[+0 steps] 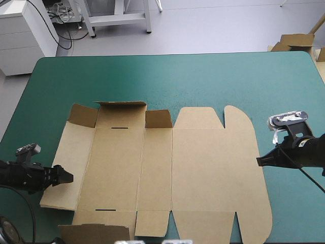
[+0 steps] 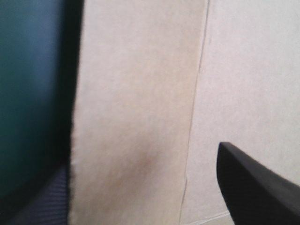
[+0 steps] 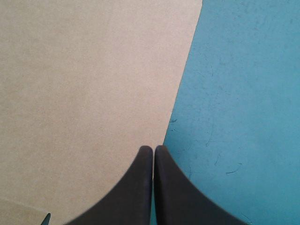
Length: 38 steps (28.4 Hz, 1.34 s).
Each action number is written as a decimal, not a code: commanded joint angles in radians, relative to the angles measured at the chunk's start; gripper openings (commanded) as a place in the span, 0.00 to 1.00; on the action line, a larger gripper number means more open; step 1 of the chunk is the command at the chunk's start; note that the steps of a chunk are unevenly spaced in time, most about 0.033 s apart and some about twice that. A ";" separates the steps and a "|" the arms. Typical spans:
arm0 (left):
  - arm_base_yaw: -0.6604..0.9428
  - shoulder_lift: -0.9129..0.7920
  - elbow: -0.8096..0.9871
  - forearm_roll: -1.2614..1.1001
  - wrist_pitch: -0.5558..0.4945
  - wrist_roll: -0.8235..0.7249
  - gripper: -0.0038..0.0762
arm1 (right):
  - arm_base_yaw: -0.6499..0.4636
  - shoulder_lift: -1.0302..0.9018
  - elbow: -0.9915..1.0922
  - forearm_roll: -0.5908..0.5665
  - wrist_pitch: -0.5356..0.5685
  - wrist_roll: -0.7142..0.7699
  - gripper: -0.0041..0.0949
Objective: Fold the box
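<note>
- Along the near edge of the teal-green cover (image 1: 284,223), the near flaps of the box (image 1: 203,168) are seen. A flap at the near left corner (image 1: 86,233) is raised off the table.
- The box is laid open as a cut sheet of brown board across the middle of the table, and most of it is flat.
- The left gripper (image 1: 65,176) is held at the box's left end panel (image 1: 71,162), which is tilted slightly up from the cover.
- In the left wrist view its fingers are seen spread apart. One black finger (image 2: 253,187) is above the board, and the other (image 2: 42,201) is partly hidden beneath the panel's outer edge.
- The right gripper (image 1: 259,161) is placed at the box's right edge. Its fingers (image 3: 136,187) are pressed together into one point, and nothing is held between them.
- The tip is seen right at the line where board meets cover.
- Two thin dark slots (image 1: 120,127) are cut in the second panel from the left, one near and one far.
- At the far left of the sheet, three flaps (image 1: 121,109) are stood up. The rounded lid flaps (image 1: 236,117) farther right are left flat.
- Beyond the table's far right corner, more brown board (image 1: 297,40) is seen.
</note>
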 commanded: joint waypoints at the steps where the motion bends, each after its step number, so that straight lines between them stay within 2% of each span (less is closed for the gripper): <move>1: -0.078 -0.020 0.005 -0.066 -0.004 0.000 0.73 | -0.005 -0.013 -0.021 0.011 -0.037 -0.009 0.03; 6: -0.112 -0.020 0.007 -0.138 0.009 0.000 0.68 | -0.001 -0.013 -0.021 0.015 -0.034 -0.009 0.03; 9: -0.112 -0.020 0.007 -0.135 0.032 0.000 0.62 | -0.001 -0.013 -0.021 0.015 -0.034 -0.009 0.03; 12: -0.112 -0.020 0.007 -0.094 0.056 0.000 0.53 | 0.000 -0.013 -0.021 0.017 -0.034 -0.009 0.03; 21: -0.112 -0.020 -0.005 -0.040 0.086 -0.010 0.03 | 0.000 -0.013 -0.021 0.017 -0.032 -0.009 0.03; 31: -0.116 -0.020 -0.065 -0.041 0.104 -0.012 0.04 | 0.000 -0.013 -0.021 0.017 -0.032 -0.009 0.04; 33: -0.158 -0.020 -0.107 -0.026 0.077 -0.012 0.04 | 0.000 -0.013 -0.021 0.017 -0.032 -0.009 0.03; 38: -0.392 -0.019 -0.266 0.134 -0.057 -0.116 0.04 | 0.000 -0.013 -0.021 0.017 -0.032 -0.009 0.03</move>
